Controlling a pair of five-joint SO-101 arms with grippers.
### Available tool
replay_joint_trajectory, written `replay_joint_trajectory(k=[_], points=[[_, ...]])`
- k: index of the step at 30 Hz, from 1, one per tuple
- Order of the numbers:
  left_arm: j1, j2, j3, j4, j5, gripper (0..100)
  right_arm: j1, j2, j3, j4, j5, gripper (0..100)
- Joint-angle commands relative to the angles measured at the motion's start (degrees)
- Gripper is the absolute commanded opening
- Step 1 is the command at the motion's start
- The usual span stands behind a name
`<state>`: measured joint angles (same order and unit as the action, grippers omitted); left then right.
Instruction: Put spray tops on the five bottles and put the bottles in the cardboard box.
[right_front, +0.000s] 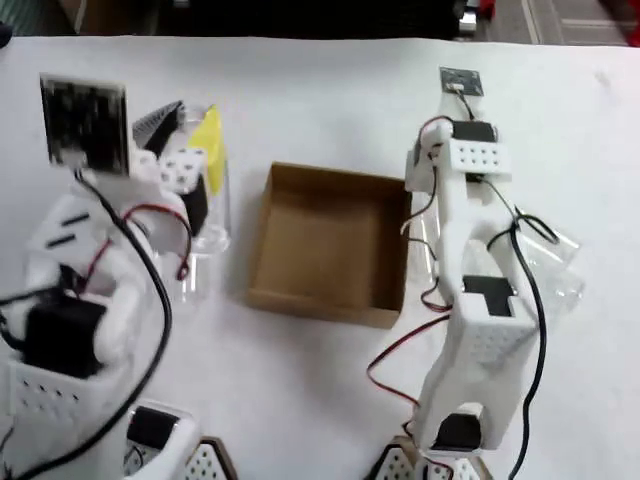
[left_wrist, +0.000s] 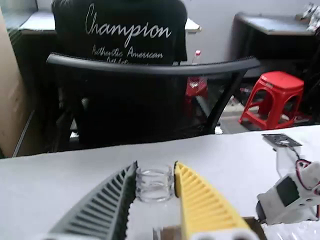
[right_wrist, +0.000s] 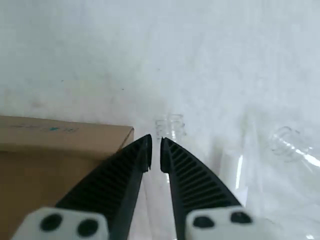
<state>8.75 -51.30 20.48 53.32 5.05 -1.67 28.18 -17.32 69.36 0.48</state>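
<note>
A clear bottle (left_wrist: 155, 186) is pinched at its neck by the left gripper (left_wrist: 155, 170), held upright beside the cardboard box (right_front: 320, 245) on the bench (right_front: 300, 100). The right gripper (right_wrist: 155, 148) is pressed almost together above a second bottle (right_wrist: 170, 126) lying just beside the box; a third bottle (right_wrist: 285, 140) lies nearby

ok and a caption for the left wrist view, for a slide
Left claw gripping the open neck of a clear bottle over the white table.
</note>
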Motion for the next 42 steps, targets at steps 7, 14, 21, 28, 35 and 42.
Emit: replay_joint_trajectory(k=[7, 14, 21, 28, 35, 42], points=[[3.5, -11.0, 14.7, -17.2, 0.8, 3, -4.9, -2.3, -2.8, 2.5, 3.8, 3.0], [3.5, -11.2, 15.1, -16.8, 0.6, 3, -6.4, -2.4, -2.9, 0.1, 4.8, 3.0], [2.9, -11.4, 17.4, -17.0, 0.6, 3, -0.7, -9.7, -3.5, 4.9, 4.8, 3.0], [5.8, -11.0, 17.5, -21.7, 0.6, 3, -1.2, -23.6, -3.3, 16.8, 7.7, 2.9], [7.1, -6.9, 17.6, -28.4, 1.0, 3, -5.9, -44.7, 4.2, 22.5, 10.4, 1.5], [7.2, -1.0, 17.5, -32.5, 8.5, 3, -17.5, -77.1, 32.6, 8.8, 10.8, 1.5]])
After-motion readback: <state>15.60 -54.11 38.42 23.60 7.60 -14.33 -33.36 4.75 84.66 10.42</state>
